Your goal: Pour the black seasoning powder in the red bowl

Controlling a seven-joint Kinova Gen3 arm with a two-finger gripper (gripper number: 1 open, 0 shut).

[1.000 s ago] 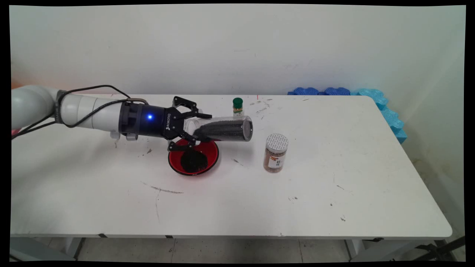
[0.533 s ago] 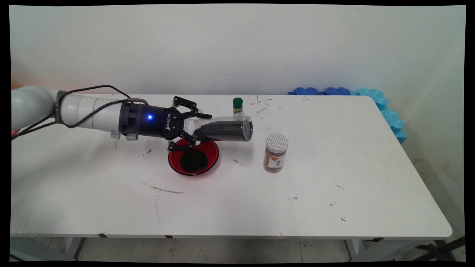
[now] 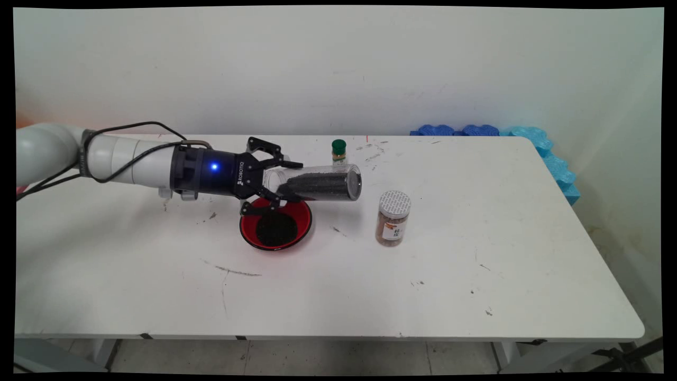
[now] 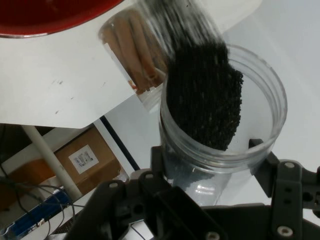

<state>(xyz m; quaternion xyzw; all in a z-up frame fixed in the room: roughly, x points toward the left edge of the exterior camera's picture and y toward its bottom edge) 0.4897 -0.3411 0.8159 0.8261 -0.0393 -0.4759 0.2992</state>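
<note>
Gripper (image 3: 275, 182) clamps a clear jar (image 3: 317, 183) of black granules near its open mouth — the jar lies sideways above the red bowl (image 3: 275, 223), which holds a dark heap. Brown spice jar (image 3: 393, 218) stands near, right; green-capped bottle (image 3: 338, 151) behind, on the table (image 3: 370, 286).

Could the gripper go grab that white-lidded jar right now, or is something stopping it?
Probably not as things stand: the gripper is shut on the clear jar of black grains, held on its side above the red bowl. The white-lidded jar stands apart with bare table around it.
</note>
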